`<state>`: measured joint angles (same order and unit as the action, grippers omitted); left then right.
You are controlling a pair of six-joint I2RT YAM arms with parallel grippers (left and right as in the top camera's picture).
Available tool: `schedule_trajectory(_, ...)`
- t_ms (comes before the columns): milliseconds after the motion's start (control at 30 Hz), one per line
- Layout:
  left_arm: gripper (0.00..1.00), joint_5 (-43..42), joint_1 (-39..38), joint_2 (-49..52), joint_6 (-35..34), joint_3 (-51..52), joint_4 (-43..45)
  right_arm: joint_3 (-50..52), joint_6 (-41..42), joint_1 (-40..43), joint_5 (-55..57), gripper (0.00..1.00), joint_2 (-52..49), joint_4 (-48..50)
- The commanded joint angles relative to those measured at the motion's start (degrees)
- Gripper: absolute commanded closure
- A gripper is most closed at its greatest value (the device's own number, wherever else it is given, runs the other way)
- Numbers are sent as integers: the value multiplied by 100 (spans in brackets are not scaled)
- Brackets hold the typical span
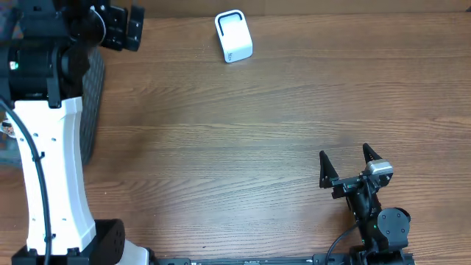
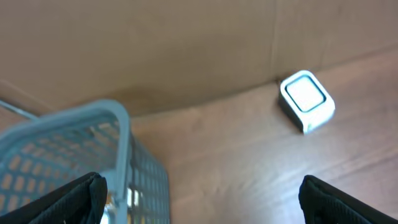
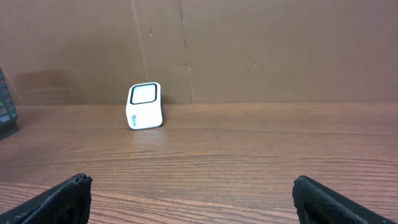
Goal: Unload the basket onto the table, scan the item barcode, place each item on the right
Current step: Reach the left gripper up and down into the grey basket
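Overhead: scanner (image 1: 234, 35) waits at twelve o'clock for a barcode; left claw (image 1: 136, 28) spread near the basket (image 1: 92, 88), likely for an item; right claw (image 1: 344, 153) spread, idle.

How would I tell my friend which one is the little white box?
Find the big wooden table and follow it to its far edge, by the brown cardboard wall. The little white box sits there alone, well apart from the grey basket on the left arm's side. It is small, rounded and white, with a dark-rimmed window on its face.
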<state>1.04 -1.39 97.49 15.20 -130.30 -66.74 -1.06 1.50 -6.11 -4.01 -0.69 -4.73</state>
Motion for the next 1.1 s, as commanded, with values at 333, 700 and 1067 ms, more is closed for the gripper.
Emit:
schedule_trajectory(333, 0, 332, 1628, 184, -1226, -144, -621, 61, -7, -26, 76, 0, 52, 13)
schedule_trajectory(700, 0, -304, 3558, 260, -1292, 260, -1281, 61, -7, -26, 76, 0, 52, 13)
schedule_trajectory(1067, 0, -684, 3926, 260, -905, 2529, -286, 61, -7, -26, 76, 0, 52, 13)
